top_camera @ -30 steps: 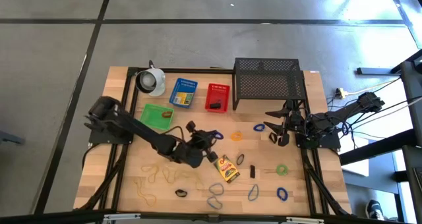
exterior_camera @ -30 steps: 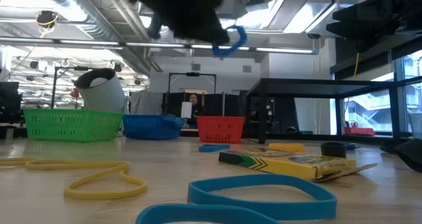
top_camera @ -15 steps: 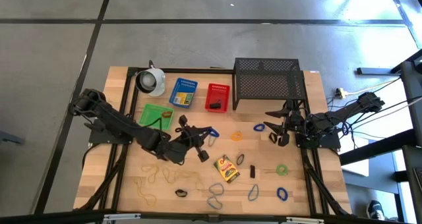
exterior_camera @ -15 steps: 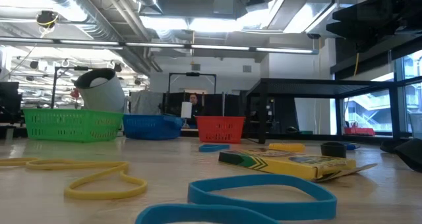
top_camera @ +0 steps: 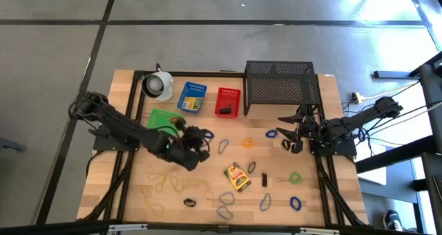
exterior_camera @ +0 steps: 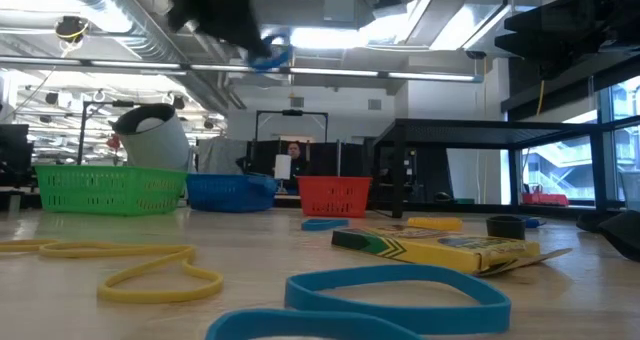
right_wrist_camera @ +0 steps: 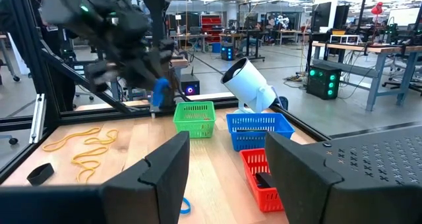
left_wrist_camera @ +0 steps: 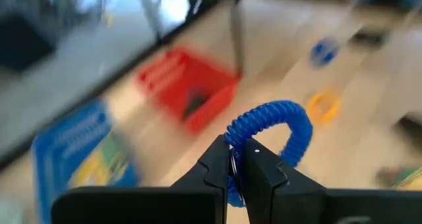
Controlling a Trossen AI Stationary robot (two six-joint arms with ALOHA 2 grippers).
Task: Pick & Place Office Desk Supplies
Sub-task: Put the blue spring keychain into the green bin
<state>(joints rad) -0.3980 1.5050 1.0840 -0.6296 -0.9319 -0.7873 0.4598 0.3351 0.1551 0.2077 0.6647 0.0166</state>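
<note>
My left gripper (top_camera: 199, 136) is shut on a blue coiled rubber loop (left_wrist_camera: 300, 128) and hovers between the green basket (top_camera: 164, 121) and the red basket (top_camera: 228, 101). In the low view the loop (exterior_camera: 270, 58) sits high above the table. A yellow-green crayon box (top_camera: 237, 176) lies flat on the wood, with tan, blue, green and orange loops and small dark clips scattered around it. My right gripper (top_camera: 293, 136) waits open at the table's right side, in front of the rack. My left gripper pinches the blue coiled loop between its two fingertips, on one side of the ring (left_wrist_camera: 233, 140). The rest of the ring stands out beyond the fingertips. The loop is lifted clear of the table.
Green, blue (top_camera: 193, 97) and red baskets stand in a row near the far edge, with a white cup-like object (top_camera: 159, 84) at their left. A black wire-mesh rack (top_camera: 280, 86) fills the far right. Bare wood shows in front of the baskets.
My left gripper has carried the blue loop from beside the crayon box toward the table's left and far edge, nearer the baskets. It rose out of the low view and came back in at about its earlier height. It has stayed shut on the loop.
</note>
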